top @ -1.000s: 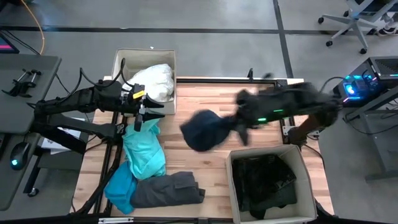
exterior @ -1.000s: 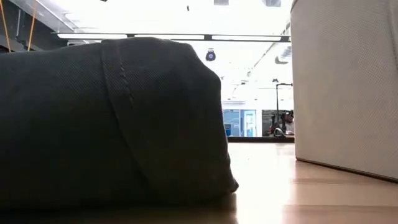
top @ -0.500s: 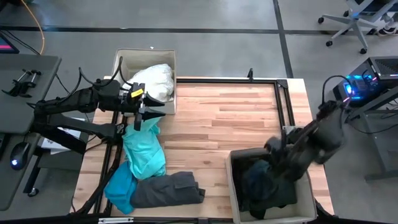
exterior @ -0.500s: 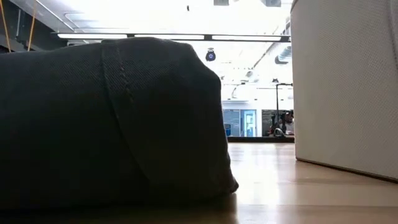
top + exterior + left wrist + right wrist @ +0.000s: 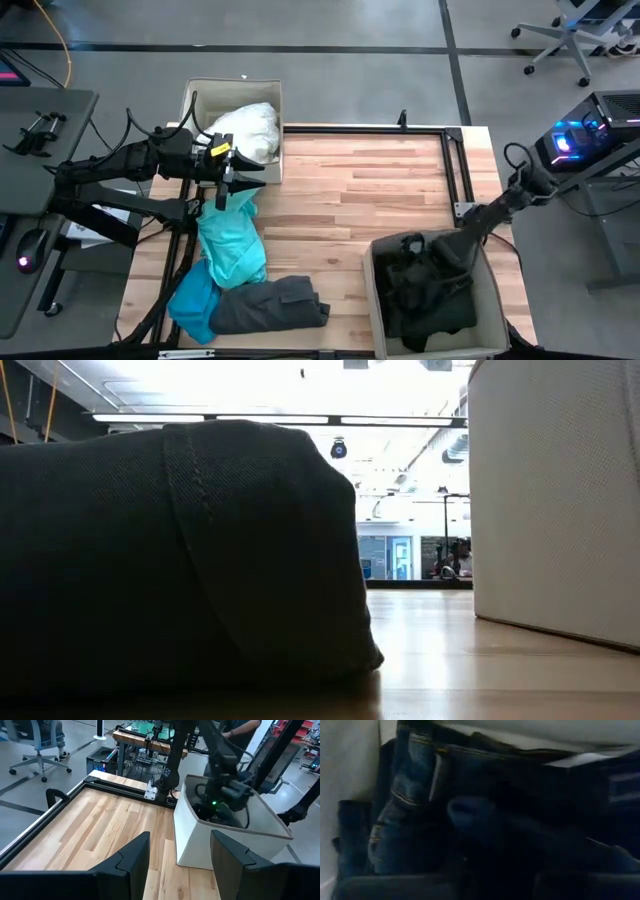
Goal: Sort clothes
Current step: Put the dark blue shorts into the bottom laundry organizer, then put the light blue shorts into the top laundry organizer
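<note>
From above, the right gripper (image 5: 425, 262) is sunk into the beige bin (image 5: 490, 290) at the lower right of the frame, its arm slanting down from the right edge of the worktop (image 5: 350, 190); the dark clothes (image 5: 430, 295) filling that bin hide the fingertips, so I cannot tell how its jaws stand. Its own wrist view shows what the overhead one cannot: blue denim (image 5: 405, 815) with pale stitching bunched against the bin's light wall, and darker fabric close in front. The left gripper (image 5: 228, 180) reaches in level from the left edge, just beside the second bin (image 5: 196, 100) at upper left, which holds a white garment (image 5: 245, 130). The left wrist view shows its two dark fingers (image 5: 132, 857) standing well apart with nothing between them, bare wood beyond. Below that gripper in the overhead frame a turquoise garment (image 5: 230, 245) trails down to a blue one (image 5: 192, 300), touching a dark grey garment (image 5: 270, 305) at lower left. At table height, that grey fabric fills the left of the frame, the bin wall the right.
</note>
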